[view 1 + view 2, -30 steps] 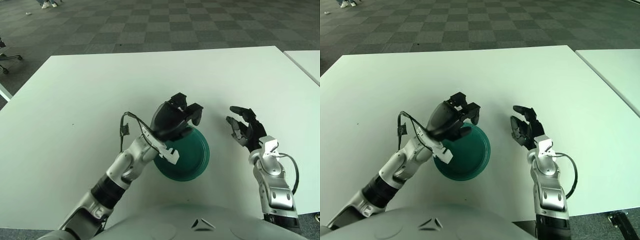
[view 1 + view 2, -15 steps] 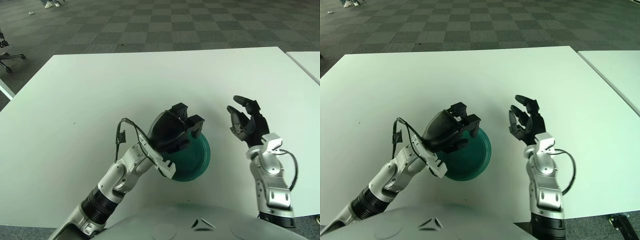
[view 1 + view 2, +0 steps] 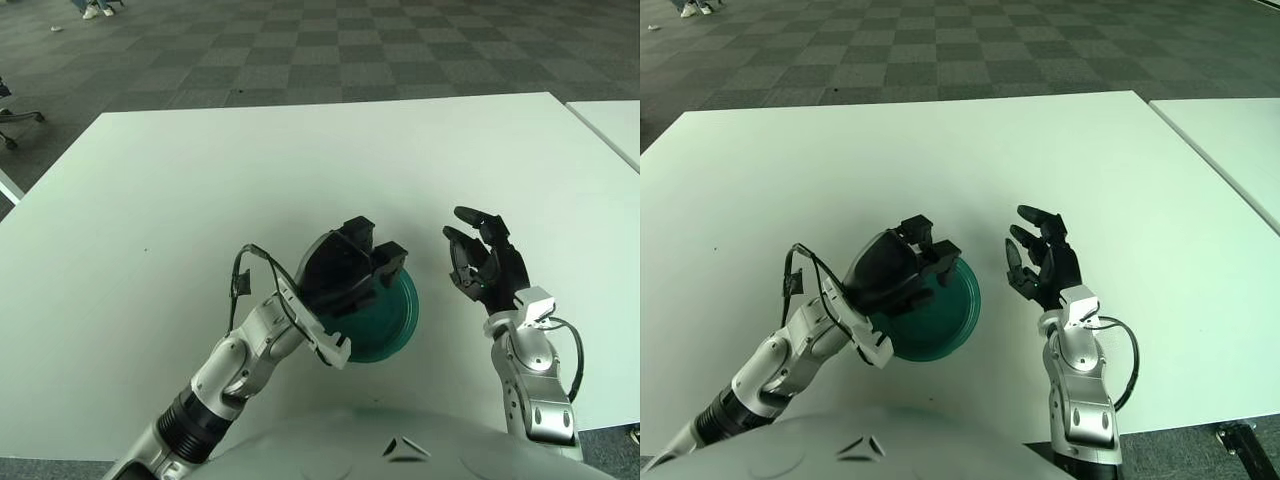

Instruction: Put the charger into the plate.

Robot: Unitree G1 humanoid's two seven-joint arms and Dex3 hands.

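Observation:
A round dark green plate [image 3: 393,318] lies on the white table [image 3: 300,160] near its front edge. My left hand [image 3: 350,270] hovers over the plate's left half with its fingers curled downward. The charger is hidden inside that grasp, and no charger shows on the table or on the bare part of the plate. My right hand [image 3: 480,262] is raised just right of the plate with its fingers spread, holding nothing.
A second white table [image 3: 615,120] stands at the far right, across a narrow gap. A loose black cable [image 3: 243,275] loops off my left forearm. Chequered carpet lies beyond the table's far edge.
My left hand has drawn back toward me and lowered over the plate, keeping the same curled pose. My right hand rose, then came down and shifted slightly left toward the plate.

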